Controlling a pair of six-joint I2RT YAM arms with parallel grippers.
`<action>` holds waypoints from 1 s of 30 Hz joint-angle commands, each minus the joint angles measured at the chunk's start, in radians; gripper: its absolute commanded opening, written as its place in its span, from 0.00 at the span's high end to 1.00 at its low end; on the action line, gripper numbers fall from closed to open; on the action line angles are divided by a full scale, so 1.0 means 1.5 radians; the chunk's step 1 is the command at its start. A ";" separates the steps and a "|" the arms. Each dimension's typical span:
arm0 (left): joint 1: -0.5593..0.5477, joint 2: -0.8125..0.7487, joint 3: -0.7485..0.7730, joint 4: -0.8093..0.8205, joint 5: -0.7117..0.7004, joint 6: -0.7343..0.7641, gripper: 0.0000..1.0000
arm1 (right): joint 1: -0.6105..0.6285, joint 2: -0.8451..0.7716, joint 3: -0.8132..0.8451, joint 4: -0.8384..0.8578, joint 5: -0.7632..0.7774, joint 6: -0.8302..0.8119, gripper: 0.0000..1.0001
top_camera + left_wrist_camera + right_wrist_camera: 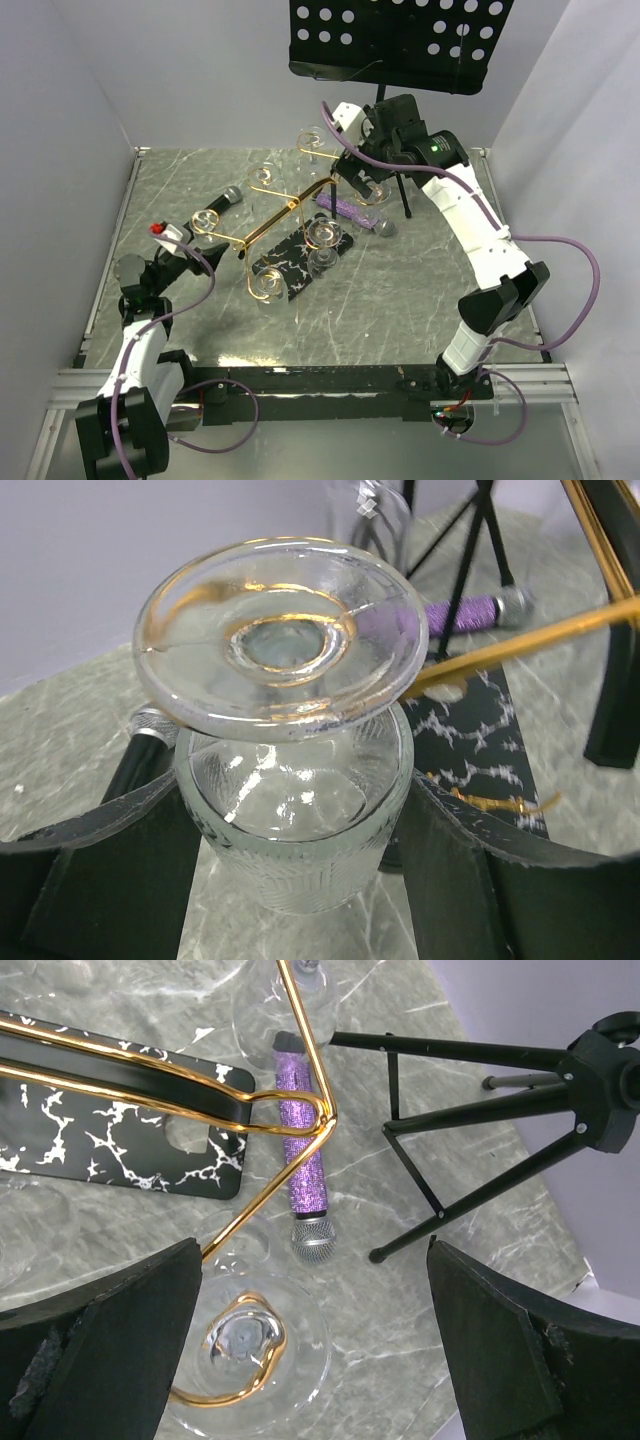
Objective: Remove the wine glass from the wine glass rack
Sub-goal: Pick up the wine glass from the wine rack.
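Observation:
An upside-down wine glass sits with its ribbed bowl between my left gripper's fingers, which press on both sides of it. Its foot faces up, and a gold ring shows through it around the stem. From above, that wine glass is at the curled end of the gold wine glass rack's left arm, with the left gripper on it. My right gripper stands open above another glass hanging in a gold curl; from above this gripper is at the rack's far right arm.
More glasses hang on the rack above its black white-veined base. A purple microphone and a black microphone lie on the marble table. A black tripod music stand rises at the back, its legs near the right gripper.

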 commanded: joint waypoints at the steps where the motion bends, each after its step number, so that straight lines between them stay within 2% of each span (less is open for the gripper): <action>1: -0.009 -0.014 0.008 0.012 0.064 0.078 0.99 | 0.006 -0.003 0.020 0.005 0.007 0.005 0.00; 6: -0.020 -0.005 0.015 -0.011 0.071 0.110 0.99 | 0.006 -0.002 0.020 0.004 0.011 0.002 0.00; 15: -0.037 0.037 0.071 -0.114 0.085 0.230 0.99 | 0.008 0.011 0.029 0.007 0.008 0.006 0.00; 24: -0.051 0.079 0.112 -0.145 0.047 0.240 0.99 | 0.009 0.016 0.028 0.011 0.004 0.011 0.00; 30: -0.052 0.082 0.107 -0.119 -0.011 0.195 0.99 | 0.009 0.018 0.027 0.013 0.003 0.011 0.00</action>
